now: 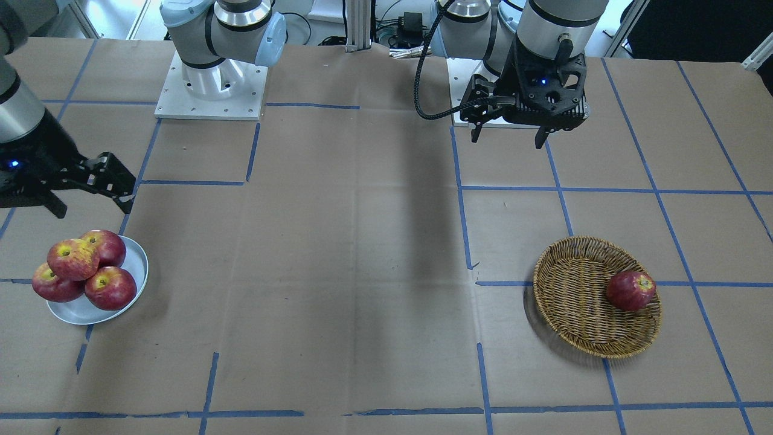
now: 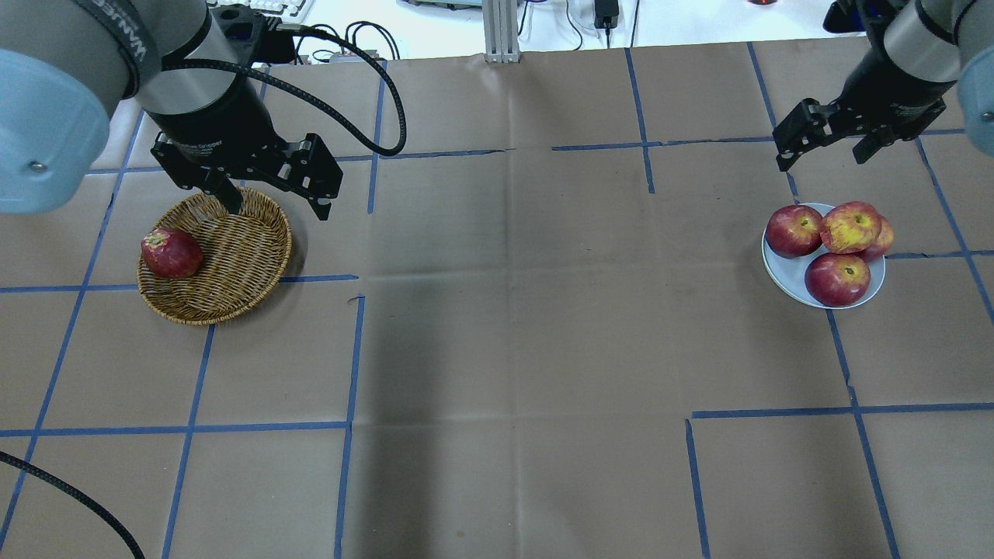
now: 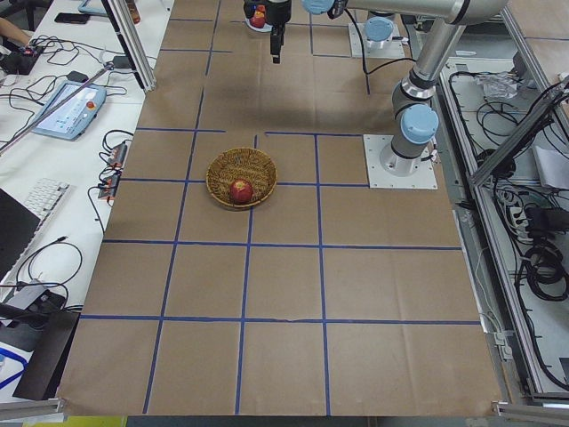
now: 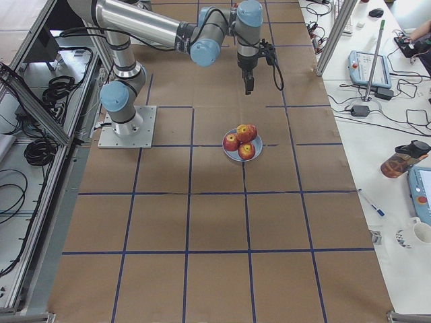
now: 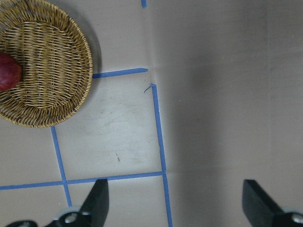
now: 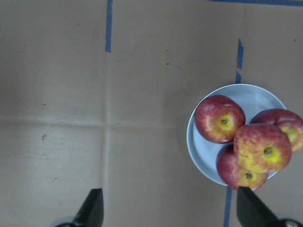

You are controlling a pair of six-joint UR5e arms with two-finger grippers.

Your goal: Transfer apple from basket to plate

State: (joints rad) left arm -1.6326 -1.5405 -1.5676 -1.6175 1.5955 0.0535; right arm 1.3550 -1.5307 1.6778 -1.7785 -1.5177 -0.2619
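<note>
The lighter, pale-streaked apple (image 2: pixel 849 226) lies on top of three darker red apples on the white-grey plate (image 2: pixel 783 272) at the right. It also shows in the front view (image 1: pixel 73 258) and the right wrist view (image 6: pixel 262 147). The wicker basket (image 2: pixel 241 256) at the left holds one dark red apple (image 2: pixel 171 253). My right gripper (image 2: pixel 821 153) is open and empty, above the table beside the plate, toward the table's middle. My left gripper (image 2: pixel 277 205) is open and empty, raised over the table beside the basket, toward the table's middle.
Brown paper with blue tape lines covers the table (image 2: pixel 512 326). The arm bases (image 1: pixel 210 84) stand at the robot's edge. The left wrist view shows the basket (image 5: pixel 47 94) at upper left; the right wrist view shows the plate (image 6: pixel 258 97) at right.
</note>
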